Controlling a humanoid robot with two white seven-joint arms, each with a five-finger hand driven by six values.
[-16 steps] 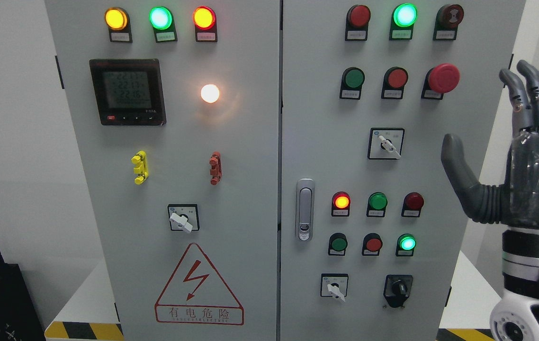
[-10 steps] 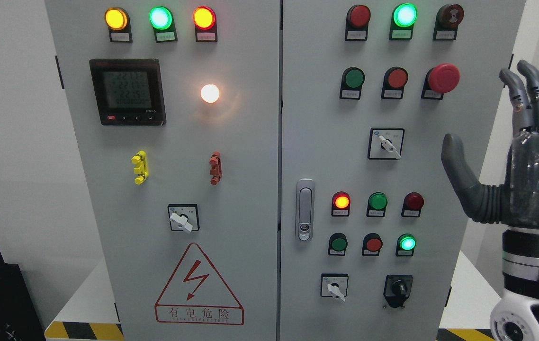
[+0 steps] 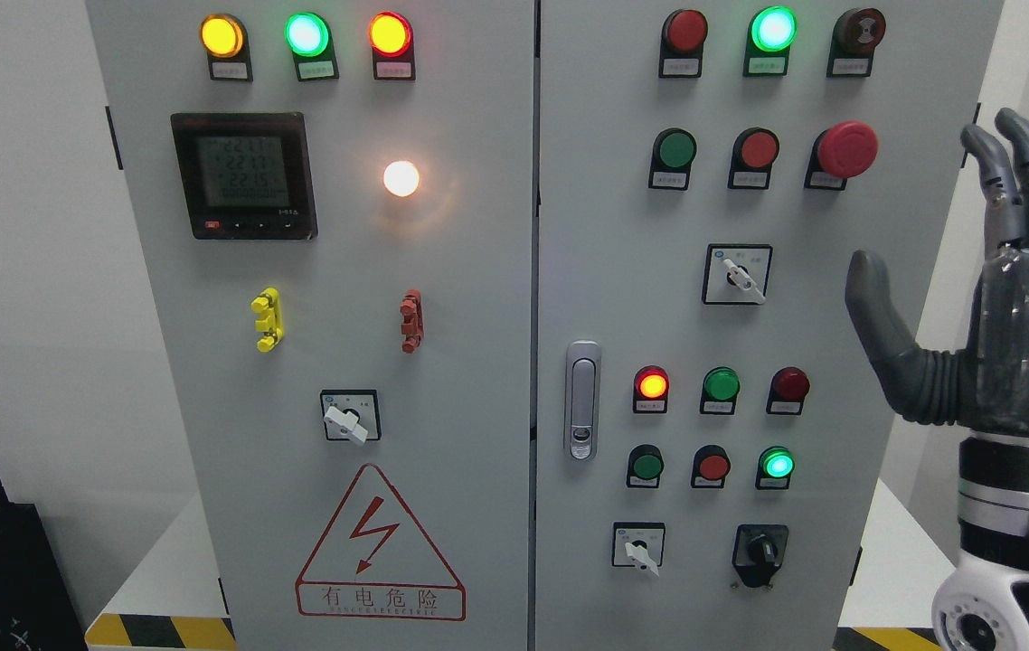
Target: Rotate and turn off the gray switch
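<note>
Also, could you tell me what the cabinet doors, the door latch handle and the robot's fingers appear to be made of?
The cabinet doors look like painted sheet metal: flat, matte light grey. The latch handle looks like chromed or polished metal, silvery with bright highlights. The right hand has dark grey fingers that seem plastic or rubber-coated, with ribbed joints; which one isn't clear.

The right hand [image 3: 1003,298] is dark grey, with jointed fingers [image 3: 1021,181], a ribbed base to the thumb and a glossy, translucent-looking palm shell bearing a small green light. Below it sit a black-and-silver banded wrist and a white rounded joint housing.
</note>
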